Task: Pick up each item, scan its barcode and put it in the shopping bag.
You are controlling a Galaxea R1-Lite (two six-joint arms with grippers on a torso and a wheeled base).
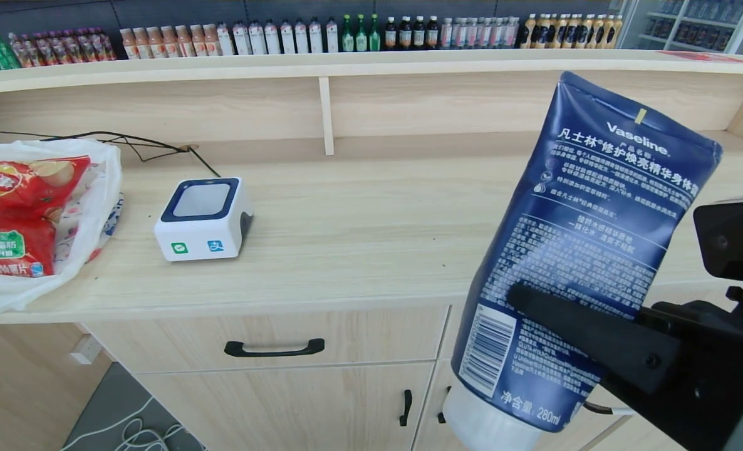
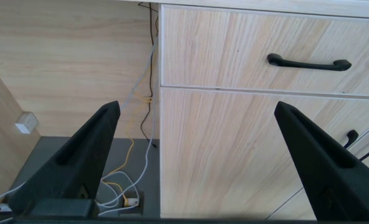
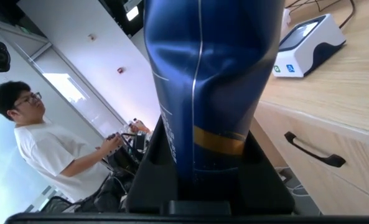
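A dark blue lotion tube with a white cap at its lower end is held up in front of the counter's right side, barcode facing the head camera. My right gripper is shut on the tube, one black finger crossing its printed back. The white barcode scanner sits on the counter to the left of the tube. At the far left lies the white shopping bag with a red snack packet inside. My left gripper hangs open below the counter, facing the drawer fronts.
The wooden counter has a raised back shelf with a divider. Black cables run behind the scanner. Drawers with black handles are below. Bottles line the far shelf.
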